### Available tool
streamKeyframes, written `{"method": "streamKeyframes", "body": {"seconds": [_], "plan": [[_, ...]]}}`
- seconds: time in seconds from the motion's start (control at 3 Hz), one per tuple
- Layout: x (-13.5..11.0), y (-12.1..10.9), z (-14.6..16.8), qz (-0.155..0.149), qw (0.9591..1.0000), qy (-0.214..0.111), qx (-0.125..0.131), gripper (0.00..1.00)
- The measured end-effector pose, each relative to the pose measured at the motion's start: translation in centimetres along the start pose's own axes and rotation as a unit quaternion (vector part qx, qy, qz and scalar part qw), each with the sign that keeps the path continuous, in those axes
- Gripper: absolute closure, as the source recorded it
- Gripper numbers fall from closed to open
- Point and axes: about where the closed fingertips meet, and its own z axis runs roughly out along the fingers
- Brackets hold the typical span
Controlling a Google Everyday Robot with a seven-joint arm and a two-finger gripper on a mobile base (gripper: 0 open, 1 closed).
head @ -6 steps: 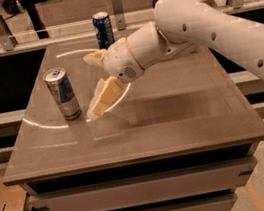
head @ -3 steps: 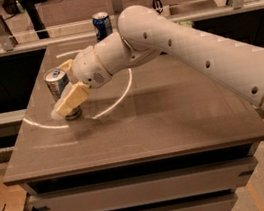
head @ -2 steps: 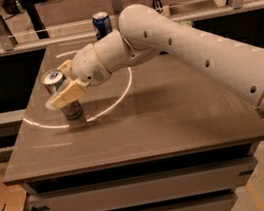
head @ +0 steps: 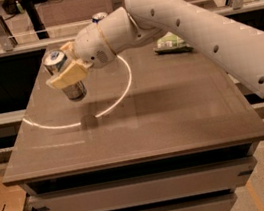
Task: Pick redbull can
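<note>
The hand (head: 63,69) hangs over the far left part of the bench (head: 174,115), its cream fingers (head: 66,78) closed around the middle of the redbull can (head: 74,91). The can is off the bench top, with a clear gap under its base and a round dark shadow (head: 89,120) lying on the bench just nearer than it. It tilts a little, its silver top leaning toward the left edge of the bench. The white arm (head: 183,22) comes in from the right side of the bench and crosses its far half to reach the can. A thin bright arc of light (head: 122,91) curves over the left half of the bench. At the far edge of the bench only the top of a dark blue can (head: 98,17) shows behind the arm, and a green packet (head: 171,42) lies on the far part of the bench, partly under the arm.
</note>
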Motion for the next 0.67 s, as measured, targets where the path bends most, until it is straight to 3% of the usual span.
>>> {"method": "streamKeyframes", "body": {"seconds": [0.33,0.67], "plan": [[-3.56,-0.83,-4.42,-0.035,0.9992,0.008,0.021,1.00],[-4.13,-1.05,-4.78,-0.040,0.9989,0.005,0.024,1.00]]}}
